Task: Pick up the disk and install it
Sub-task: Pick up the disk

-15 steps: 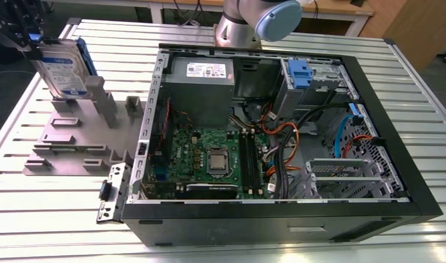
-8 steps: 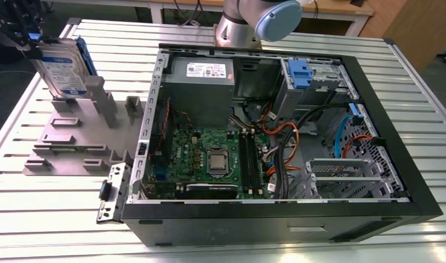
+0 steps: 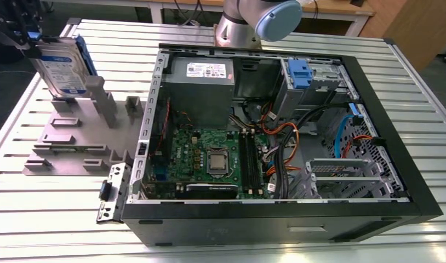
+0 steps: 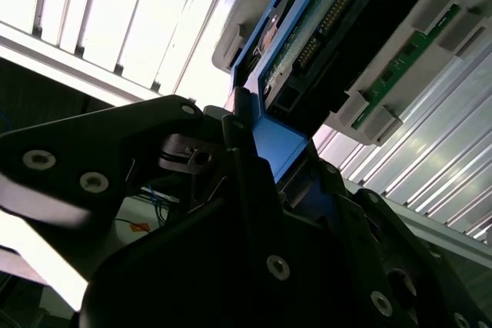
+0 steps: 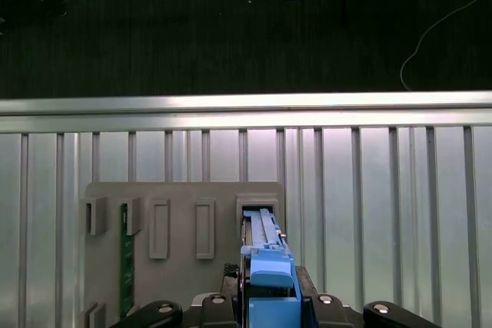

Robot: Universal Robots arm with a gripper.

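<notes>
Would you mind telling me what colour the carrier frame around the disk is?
Blue: the carrier frame of the disk shows best in the first wrist view.

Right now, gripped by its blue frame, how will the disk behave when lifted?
The disk looks like a rigid metal slab: probably stiff and heavy for its size. The gripper pinches only its blue plastic tab at one end, so it may sway or slip. Its exposed circuit board looks fragile.
</notes>
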